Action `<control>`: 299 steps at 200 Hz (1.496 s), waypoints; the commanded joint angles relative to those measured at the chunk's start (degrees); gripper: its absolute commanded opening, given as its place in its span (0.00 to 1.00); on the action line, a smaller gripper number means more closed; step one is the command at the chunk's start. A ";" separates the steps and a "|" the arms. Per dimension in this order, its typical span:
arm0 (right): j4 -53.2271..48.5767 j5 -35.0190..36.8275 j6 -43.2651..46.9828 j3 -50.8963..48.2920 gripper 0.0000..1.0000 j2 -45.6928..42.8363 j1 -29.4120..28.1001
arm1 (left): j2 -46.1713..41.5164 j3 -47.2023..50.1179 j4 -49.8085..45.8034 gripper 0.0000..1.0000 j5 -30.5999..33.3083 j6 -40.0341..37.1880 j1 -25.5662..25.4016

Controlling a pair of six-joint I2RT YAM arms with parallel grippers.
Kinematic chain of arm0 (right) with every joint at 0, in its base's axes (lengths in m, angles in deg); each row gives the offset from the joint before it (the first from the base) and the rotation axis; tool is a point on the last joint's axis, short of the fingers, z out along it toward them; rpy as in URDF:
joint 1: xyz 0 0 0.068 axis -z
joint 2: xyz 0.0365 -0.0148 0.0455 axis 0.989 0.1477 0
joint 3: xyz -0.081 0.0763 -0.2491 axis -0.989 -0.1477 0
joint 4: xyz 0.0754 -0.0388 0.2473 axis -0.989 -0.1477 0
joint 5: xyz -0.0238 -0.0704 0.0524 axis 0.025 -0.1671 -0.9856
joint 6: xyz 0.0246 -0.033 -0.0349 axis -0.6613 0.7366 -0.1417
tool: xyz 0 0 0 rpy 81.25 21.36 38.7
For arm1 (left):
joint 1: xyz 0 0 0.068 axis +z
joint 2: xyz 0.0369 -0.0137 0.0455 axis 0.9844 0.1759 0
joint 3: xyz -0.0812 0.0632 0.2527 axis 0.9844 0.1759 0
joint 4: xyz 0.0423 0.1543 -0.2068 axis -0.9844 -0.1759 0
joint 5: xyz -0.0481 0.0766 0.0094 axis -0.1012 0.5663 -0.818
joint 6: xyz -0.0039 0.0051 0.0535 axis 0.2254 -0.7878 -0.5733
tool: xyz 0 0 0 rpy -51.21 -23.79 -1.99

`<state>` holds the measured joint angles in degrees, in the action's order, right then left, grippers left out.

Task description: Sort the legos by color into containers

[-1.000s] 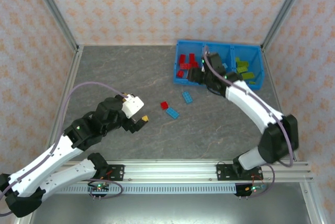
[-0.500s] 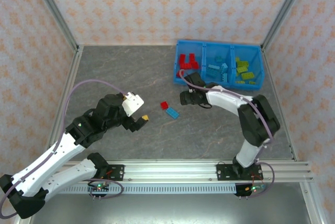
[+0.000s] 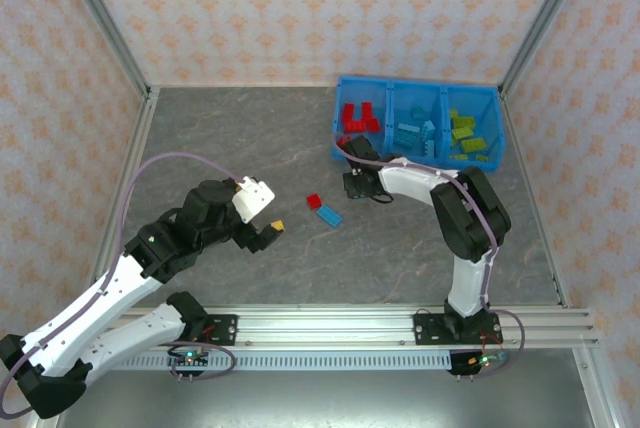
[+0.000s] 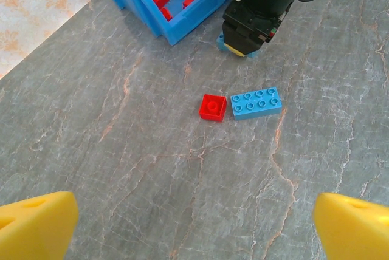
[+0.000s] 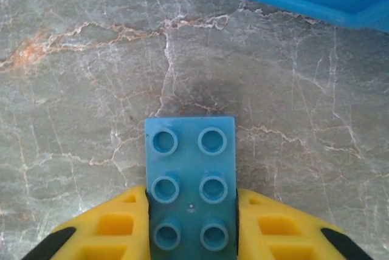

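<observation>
1. Left gripper (image 3: 268,232): jaws wide, empty.
2. Red brick (image 4: 213,107) and light blue 2x4 brick (image 4: 256,102): side by side on table (image 4: 121,169), at left gripper's 2 o'clock.
3. Right gripper (image 5: 191,226): jaws clamp second light blue brick (image 5: 190,163), at 7 o'clock of blue bin (image 3: 415,81).

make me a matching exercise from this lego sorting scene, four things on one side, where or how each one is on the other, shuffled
Things
1. small red brick
2. lime green bricks
3. right end effector
4. left end effector

Places or states
A. open, nothing between its fingers
B. in the right-hand compartment of the blue bin
C. on the table beside a loose light blue brick
D. shut on a second light blue brick, near the bin

Pairs: 1-C, 2-B, 3-D, 4-A
</observation>
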<state>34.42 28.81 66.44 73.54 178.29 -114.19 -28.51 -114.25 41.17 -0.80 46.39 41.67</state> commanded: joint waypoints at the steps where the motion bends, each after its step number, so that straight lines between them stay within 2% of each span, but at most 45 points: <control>1: -1.82 2.21 -1.49 -4.77 0.22 -5.06 -0.89 | -0.08 -0.84 0.47 1.00 -0.80 -0.37 0.57; 57: 0.69 1.35 -9.16 -17.36 0.21 -24.03 -1.30 | 0.33 -0.69 0.79 1.00 -1.52 -0.56 0.67; 72: 0.27 4.00 -10.46 -18.73 0.21 -29.31 -1.24 | 0.61 -0.86 0.62 1.00 -1.90 -0.55 0.75; 90: -1.80 10.38 -12.15 -17.94 0.19 -34.06 -0.60 | 0.80 -1.05 0.55 1.00 -2.30 -0.38 0.91; 108: -3.74 15.63 -12.89 -15.04 0.18 -36.37 2.90 | 0.71 -1.13 0.39 1.00 -2.33 -0.37 0.93; 135: -2.31 14.35 -9.50 -8.38 0.19 -33.93 12.14 | 0.12 -1.13 0.55 1.00 -2.77 -0.12 0.92; 160: -2.25 9.04 -5.56 1.98 0.19 -23.82 19.09 | -0.51 -0.78 0.55 1.00 -3.05 -0.02 0.96; 207: -5.46 5.79 -2.89 24.32 0.22 -1.73 24.18 | -1.31 0.52 1.35 1.00 -1.95 1.36 1.17; 214: -6.52 5.39 -2.98 27.17 0.28 0.48 24.54 | -1.27 0.54 1.32 1.00 -1.76 1.95 1.20; 225: -8.98 5.48 -3.32 31.98 0.48 3.65 24.77 | -0.90 0.49 1.28 1.00 -1.39 3.36 1.36; 235: -11.35 5.92 -3.39 35.71 0.56 5.42 24.83 | -0.34 0.14 1.31 1.00 -0.53 4.78 1.39; 259: -14.24 4.66 -4.71 37.78 0.64 4.26 24.78 | 1.52 -1.17 1.27 1.00 1.55 7.54 1.54; 279: -12.94 0.79 -6.26 31.44 0.65 -2.24 24.69 | 3.64 -2.79 1.23 1.00 2.90 10.65 1.80; 299: -9.70 -5.66 -8.14 21.09 0.66 -12.86 24.04 | 7.02 -5.46 0.47 1.00 6.03 18.21 1.90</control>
<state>24.60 30.08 61.08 102.70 178.46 -89.50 -24.16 -115.13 41.20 0.46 55.20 42.92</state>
